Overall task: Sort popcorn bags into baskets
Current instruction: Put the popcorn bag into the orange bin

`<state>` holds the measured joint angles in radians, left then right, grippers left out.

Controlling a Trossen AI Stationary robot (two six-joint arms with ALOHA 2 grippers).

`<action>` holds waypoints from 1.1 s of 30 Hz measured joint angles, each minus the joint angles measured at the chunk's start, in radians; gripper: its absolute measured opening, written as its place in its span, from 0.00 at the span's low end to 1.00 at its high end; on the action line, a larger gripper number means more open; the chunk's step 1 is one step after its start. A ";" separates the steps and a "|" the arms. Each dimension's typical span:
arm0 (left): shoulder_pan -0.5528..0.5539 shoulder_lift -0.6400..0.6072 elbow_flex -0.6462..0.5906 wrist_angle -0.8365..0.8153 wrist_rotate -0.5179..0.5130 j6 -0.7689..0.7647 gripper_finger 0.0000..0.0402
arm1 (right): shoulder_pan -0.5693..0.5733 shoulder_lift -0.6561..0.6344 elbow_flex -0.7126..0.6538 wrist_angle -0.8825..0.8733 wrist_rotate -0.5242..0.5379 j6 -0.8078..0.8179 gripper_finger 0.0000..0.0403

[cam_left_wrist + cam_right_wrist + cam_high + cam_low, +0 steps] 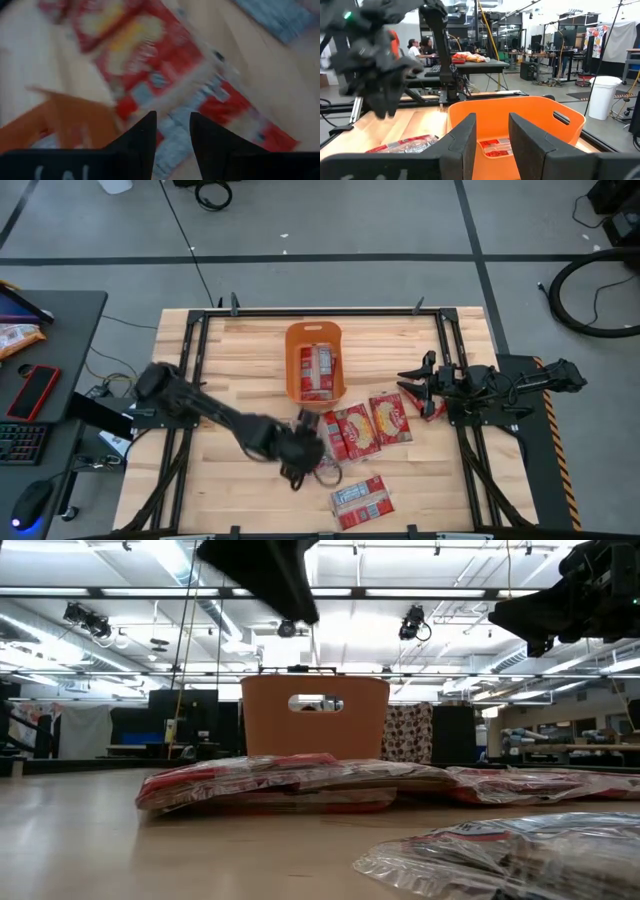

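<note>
The orange basket point(313, 363) stands at the table's far middle with red popcorn bags point(318, 368) inside. More bags lie flat in front of it: three side by side point(350, 430) point(391, 418) and one nearer the front edge point(360, 498), back side up. My left gripper point(312, 437) point(172, 132) hovers open above the bags on the table, raised clear in the low view point(265, 570). My right gripper point(408, 380) point(492, 135) is open and raised to the right of the basket point(520, 120), pointing at it. Another bag point(433, 408) lies partly under the right arm.
A side table to the left holds a plain red smartphone point(35, 392), a keyboard and a snack bag point(15, 335). Black frame rails point(195, 340) run along the table's edges. The right wrist view shows people seated at desks beyond the table point(415, 50).
</note>
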<state>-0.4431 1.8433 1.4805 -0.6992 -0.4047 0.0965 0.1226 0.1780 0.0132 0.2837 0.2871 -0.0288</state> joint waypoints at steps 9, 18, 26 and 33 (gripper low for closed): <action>-0.121 0.162 -0.001 -0.147 -0.035 0.046 0.41 | 0.000 0.000 0.000 0.015 0.000 0.000 0.29; -0.172 0.192 -0.001 -0.268 -0.036 -0.013 0.50 | 0.000 0.000 0.000 0.017 0.000 0.000 0.30; -0.170 0.264 -0.001 -0.304 -0.057 -0.025 0.50 | 0.000 0.000 0.000 0.018 0.000 0.000 0.30; -0.161 0.314 0.002 -0.321 -0.139 -0.026 0.40 | 0.000 0.000 0.000 0.019 0.000 0.000 0.30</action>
<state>-0.6041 2.1570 1.4822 -1.0202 -0.5438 0.0709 0.1230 0.1776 0.0132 0.3026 0.2871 -0.0288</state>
